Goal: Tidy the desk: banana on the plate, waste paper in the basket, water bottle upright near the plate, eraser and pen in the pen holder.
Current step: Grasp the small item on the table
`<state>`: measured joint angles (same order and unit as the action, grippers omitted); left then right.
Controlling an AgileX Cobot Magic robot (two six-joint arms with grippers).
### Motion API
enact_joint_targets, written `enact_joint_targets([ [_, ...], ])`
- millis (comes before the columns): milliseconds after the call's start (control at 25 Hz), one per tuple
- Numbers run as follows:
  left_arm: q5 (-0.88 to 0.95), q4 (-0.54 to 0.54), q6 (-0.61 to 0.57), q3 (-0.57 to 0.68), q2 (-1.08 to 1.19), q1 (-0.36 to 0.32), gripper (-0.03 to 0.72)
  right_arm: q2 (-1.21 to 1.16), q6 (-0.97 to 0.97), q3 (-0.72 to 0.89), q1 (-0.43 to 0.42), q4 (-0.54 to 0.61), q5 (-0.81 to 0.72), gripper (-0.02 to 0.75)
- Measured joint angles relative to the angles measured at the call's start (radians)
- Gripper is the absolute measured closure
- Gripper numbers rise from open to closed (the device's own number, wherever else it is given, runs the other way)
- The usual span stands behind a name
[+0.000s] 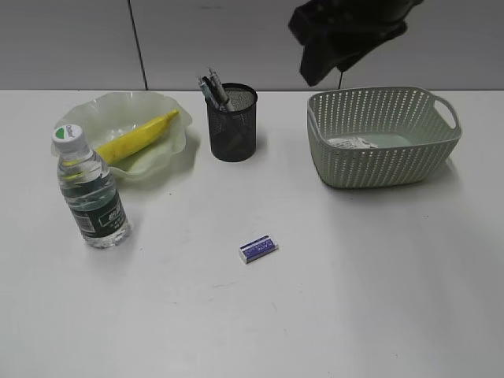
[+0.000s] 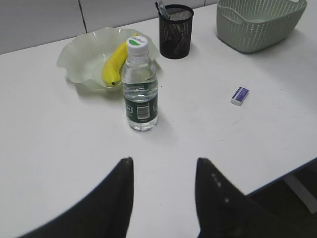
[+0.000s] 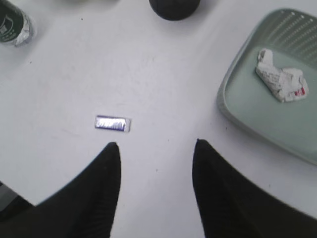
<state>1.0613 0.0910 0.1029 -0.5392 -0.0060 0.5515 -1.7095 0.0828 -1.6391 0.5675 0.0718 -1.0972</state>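
Observation:
The yellow banana (image 1: 138, 138) lies on the ruffled pale green plate (image 1: 118, 102). The water bottle (image 1: 90, 193) stands upright just in front of the plate. The black mesh pen holder (image 1: 232, 122) holds pens (image 1: 213, 87). The crumpled waste paper (image 3: 280, 77) lies inside the green basket (image 1: 382, 134). The eraser (image 1: 258, 249), white and purple, lies flat on the desk (image 1: 354, 299). My right gripper (image 3: 155, 143) is open and empty, high over the desk, with the eraser (image 3: 113, 123) just past its left fingertip. My left gripper (image 2: 164, 159) is open and empty, well short of the bottle (image 2: 141, 94).
The dark right arm (image 1: 346, 31) hangs above the basket's back left corner. The desk's near edge (image 2: 277, 176) shows at the right of the left wrist view. A grey panelled wall (image 1: 71, 39) runs behind the desk.

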Motion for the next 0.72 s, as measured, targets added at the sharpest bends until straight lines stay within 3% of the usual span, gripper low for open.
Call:
enact_joint_targets([
  [720, 0.000, 0.000, 0.000, 0.000, 0.000, 0.000, 0.379, 0.969, -0.068, 0.843, 0.000, -0.059, -0.030, 0.356],
])
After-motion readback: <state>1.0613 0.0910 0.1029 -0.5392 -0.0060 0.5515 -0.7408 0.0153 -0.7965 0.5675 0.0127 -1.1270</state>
